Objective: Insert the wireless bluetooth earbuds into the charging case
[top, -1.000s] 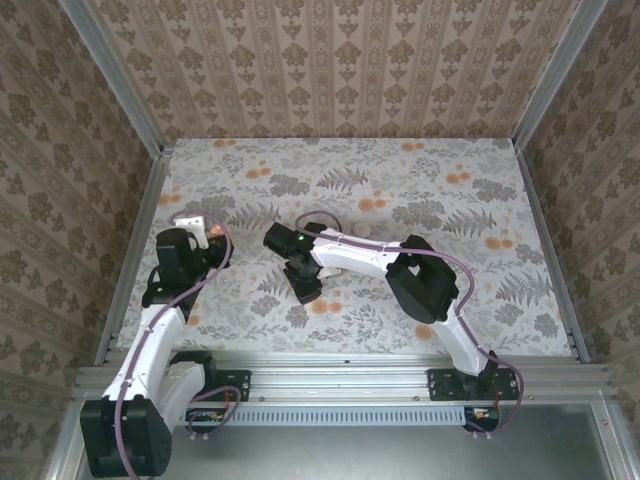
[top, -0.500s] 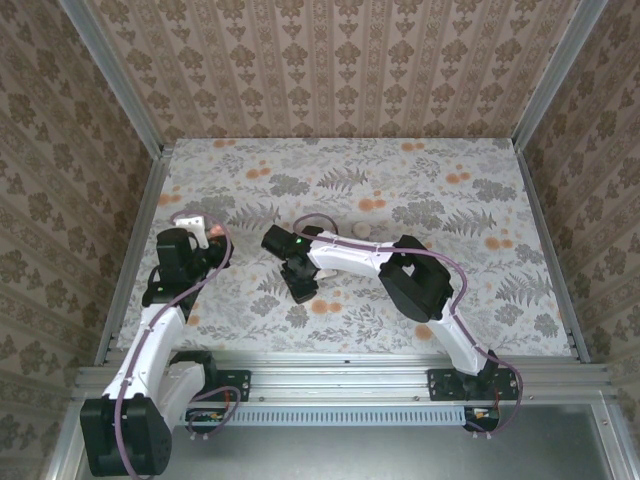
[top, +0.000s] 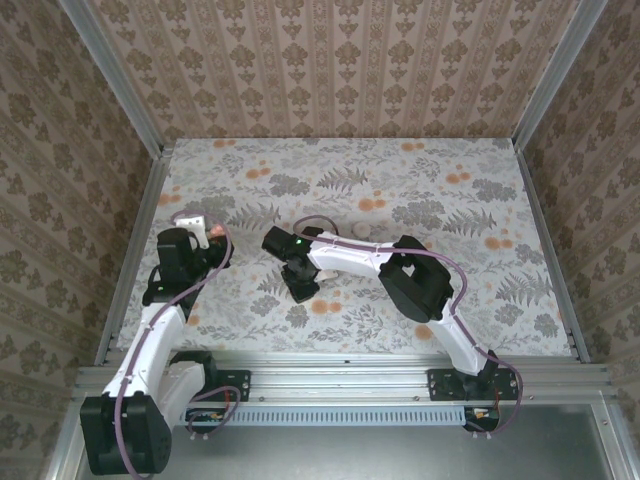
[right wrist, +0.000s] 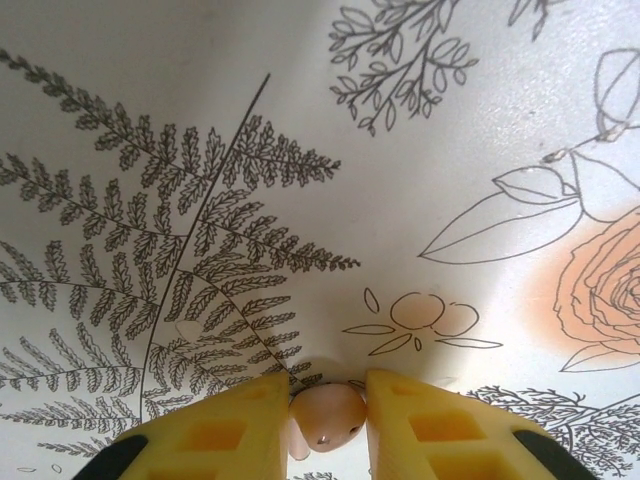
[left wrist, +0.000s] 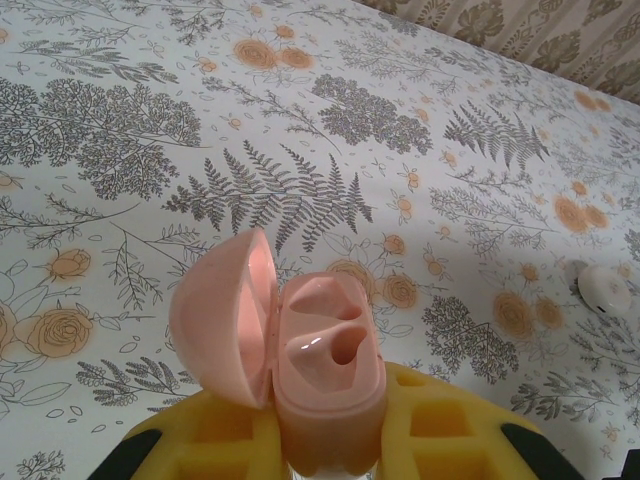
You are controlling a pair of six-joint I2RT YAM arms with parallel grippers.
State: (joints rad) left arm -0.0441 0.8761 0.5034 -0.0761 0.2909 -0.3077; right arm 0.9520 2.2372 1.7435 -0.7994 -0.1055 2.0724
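Pink, glossy and, I'd guess, light and slippery, the earbud (right wrist: 325, 412) sits pinched by its round body in my right gripper (right wrist: 327, 422), low over the middle of the table (right wrist: 300, 150), while my left gripper (left wrist: 330, 445) clamps the open case (left wrist: 325, 350) to its left.

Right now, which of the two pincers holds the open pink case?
The left pincer: it grips the charging case, whose lid is swung open. The right pincer pinches just a tiny pinkish earbud.
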